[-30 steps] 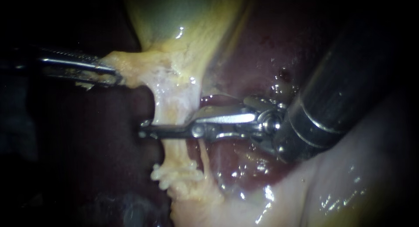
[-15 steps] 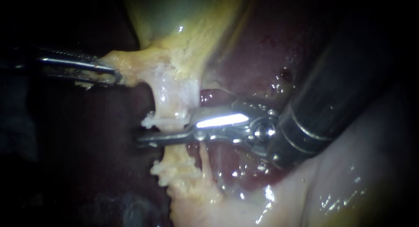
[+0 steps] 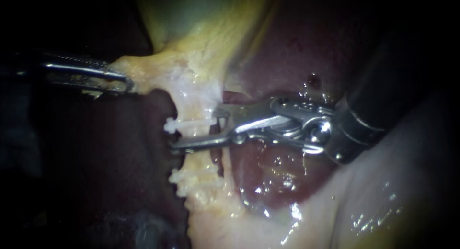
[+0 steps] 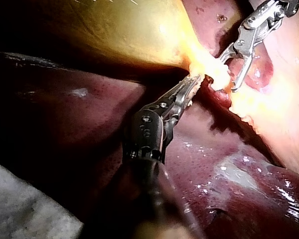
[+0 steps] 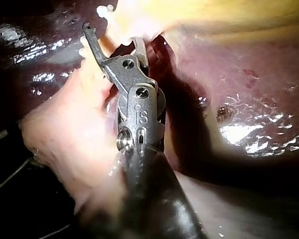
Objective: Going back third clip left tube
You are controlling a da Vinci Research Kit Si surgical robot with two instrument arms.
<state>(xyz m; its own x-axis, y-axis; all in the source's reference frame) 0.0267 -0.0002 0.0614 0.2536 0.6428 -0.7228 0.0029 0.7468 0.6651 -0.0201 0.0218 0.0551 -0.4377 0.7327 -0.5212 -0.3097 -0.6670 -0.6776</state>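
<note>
The left tube [image 3: 194,103] is a pale yellow band running down from the gallbladder [image 3: 191,19]. A white clip [image 3: 188,123] lies across it. My right instrument [image 3: 199,129] is open, its jaws astride the tube just by that clip, the longer lower jaw reaching past the tube. In the right wrist view its jaws [image 5: 112,37] stand apart with pale tissue between them. My left instrument [image 3: 122,81] is shut on the yellow tissue at the gallbladder's neck and holds it taut towards the left. The left wrist view shows the same grip [image 4: 194,84].
Whitish knobby clip ends [image 3: 184,179] sit lower on the same tube. A thin strand [image 3: 224,165] runs beside it on the right. Dark red liver [image 3: 287,62] lies behind, pale fat [image 3: 383,201] at lower right. White gauze [image 4: 20,209] lies beside my left shaft.
My right instrument's jaws, shut across the tube before, have opened and drawn back to the right. A white clip now shows on the tube where they were. My left instrument has held still.
</note>
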